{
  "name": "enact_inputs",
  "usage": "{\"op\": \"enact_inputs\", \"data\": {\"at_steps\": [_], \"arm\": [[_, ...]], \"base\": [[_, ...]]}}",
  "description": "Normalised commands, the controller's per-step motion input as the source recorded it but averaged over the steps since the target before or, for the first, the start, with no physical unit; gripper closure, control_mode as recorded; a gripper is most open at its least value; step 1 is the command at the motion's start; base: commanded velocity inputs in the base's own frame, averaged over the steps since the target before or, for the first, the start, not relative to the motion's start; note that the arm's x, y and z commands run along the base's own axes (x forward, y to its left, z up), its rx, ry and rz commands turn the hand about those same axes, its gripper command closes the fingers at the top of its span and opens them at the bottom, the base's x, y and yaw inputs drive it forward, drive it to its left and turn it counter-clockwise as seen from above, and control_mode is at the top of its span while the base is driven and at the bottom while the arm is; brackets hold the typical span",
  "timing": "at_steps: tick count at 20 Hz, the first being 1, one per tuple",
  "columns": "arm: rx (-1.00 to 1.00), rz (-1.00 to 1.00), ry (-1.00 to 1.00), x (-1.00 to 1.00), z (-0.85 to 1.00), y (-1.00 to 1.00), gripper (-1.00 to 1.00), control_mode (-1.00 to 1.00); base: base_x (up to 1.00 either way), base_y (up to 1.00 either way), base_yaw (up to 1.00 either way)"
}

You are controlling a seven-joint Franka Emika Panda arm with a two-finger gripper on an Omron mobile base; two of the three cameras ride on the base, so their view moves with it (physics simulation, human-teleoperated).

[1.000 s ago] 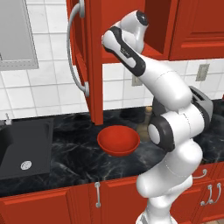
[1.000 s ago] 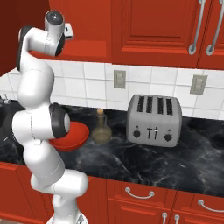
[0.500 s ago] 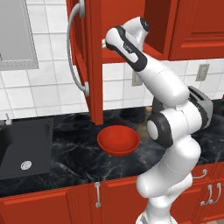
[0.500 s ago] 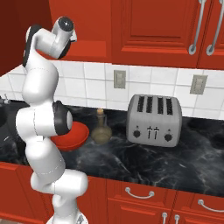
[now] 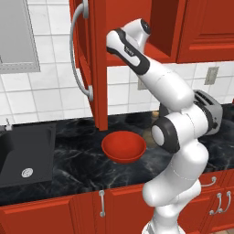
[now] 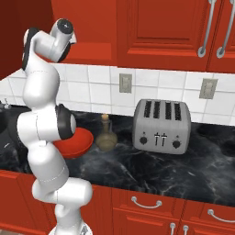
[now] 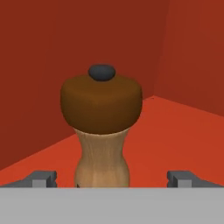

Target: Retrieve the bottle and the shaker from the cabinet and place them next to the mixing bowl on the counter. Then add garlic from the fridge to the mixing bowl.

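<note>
The shaker (image 7: 101, 127), pale wood with a dark brown cap and a black knob, stands upright on the red cabinet (image 7: 175, 127) shelf. My gripper (image 7: 111, 178) is open, with one fingertip either side of the shaker's base and not touching it. From the base views my hand (image 5: 142, 28) reaches into the open wall cabinet (image 5: 93, 55). The olive-brown bottle (image 6: 105, 134) stands on the counter (image 6: 137, 160) just right of the red mixing bowl (image 6: 75, 142) (image 5: 123, 147). The garlic and the fridge are out of view.
The open cabinet door with its curved silver handle (image 5: 77, 50) hangs over the counter left of my arm. A silver toaster (image 6: 161, 125) stands right of the bottle. A black sink (image 5: 25, 153) lies at the far left.
My arm has reached down and forward, carrying the hand deeper into the cabinet. The jaws have stayed open. Bottle and bowl have not moved.
</note>
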Motion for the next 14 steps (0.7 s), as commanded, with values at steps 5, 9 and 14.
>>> {"op": "enact_inputs", "data": {"at_steps": [5,9,14], "arm": [[0.00,0.00,0.00,0.00,0.00,0.16,-1.00,-1.00],[0.00,0.00,0.00,0.00,0.00,0.00,-1.00,-1.00],[0.00,0.00,0.00,0.00,0.00,0.00,1.00,-1.00]], "base": [[0.00,0.00,0.00],[0.00,0.00,0.00],[0.00,0.00,0.00]]}}
